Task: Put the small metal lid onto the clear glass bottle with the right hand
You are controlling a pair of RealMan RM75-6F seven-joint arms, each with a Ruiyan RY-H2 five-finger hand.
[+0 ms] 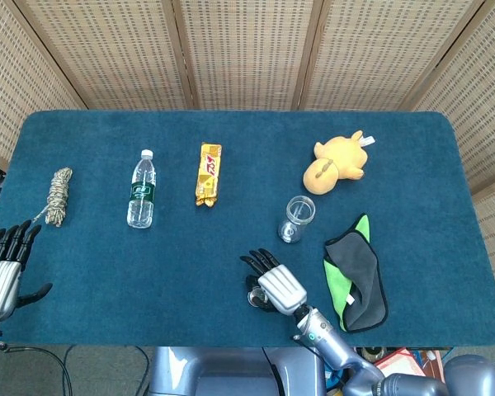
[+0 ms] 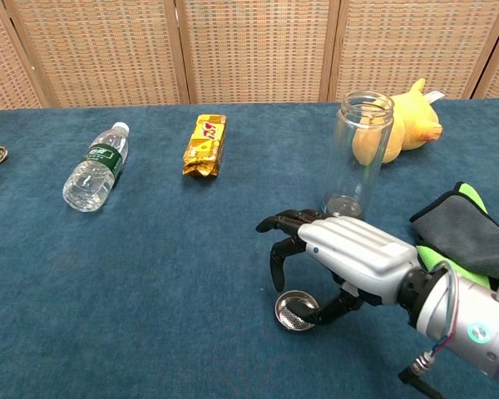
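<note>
The small metal lid (image 2: 294, 311) lies upturned on the blue table near its front edge; in the head view the lid (image 1: 256, 298) peeks out beside the hand. My right hand (image 2: 343, 253) (image 1: 274, 285) hovers over the lid with fingers arched above it and the thumb beside its right rim; the lid still rests on the table. The clear glass bottle (image 2: 359, 154) (image 1: 296, 218) stands upright and uncapped just behind the hand. My left hand (image 1: 3, 264) is held open above the table's front left corner.
A plastic water bottle (image 2: 94, 168) lies at left, a yellow snack bar (image 2: 205, 145) behind centre, a coiled rope (image 1: 58, 196) far left. A yellow plush toy (image 2: 403, 125) sits behind the glass bottle. A grey-green cloth (image 2: 464, 232) lies right of the hand.
</note>
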